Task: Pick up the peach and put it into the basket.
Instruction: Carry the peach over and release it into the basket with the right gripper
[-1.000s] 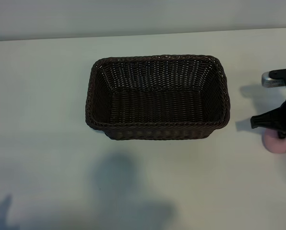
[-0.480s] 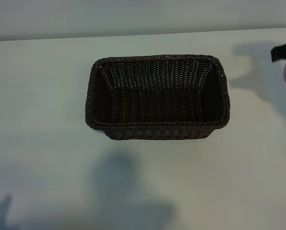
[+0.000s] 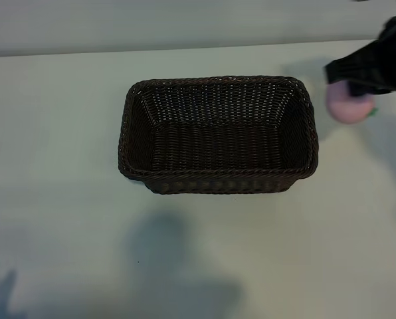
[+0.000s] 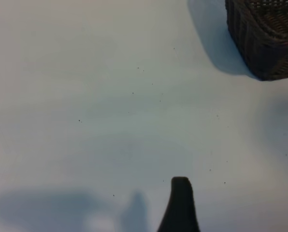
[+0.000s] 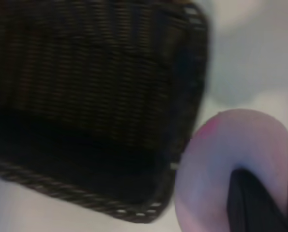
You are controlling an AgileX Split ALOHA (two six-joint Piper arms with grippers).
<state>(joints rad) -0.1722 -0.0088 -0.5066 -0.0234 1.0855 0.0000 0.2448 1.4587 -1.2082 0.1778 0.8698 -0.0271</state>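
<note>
We've got the peach (image 3: 347,106) up off the worktop (image 3: 58,133), pinched tight in our right claw (image 3: 359,83), hanging just beside the basket (image 3: 218,183) at its right end, outside the rim. Our left claw (image 4: 180,205) sits wide apart, holding nothing, over bare worktop near the basket's corner.

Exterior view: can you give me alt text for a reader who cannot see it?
Seen from above, the right gripper holds a pink peach in the air just right of a dark brown wicker basket, near its upper right corner. The basket sits empty at the centre of a white table. The left arm is not in this view.
</note>
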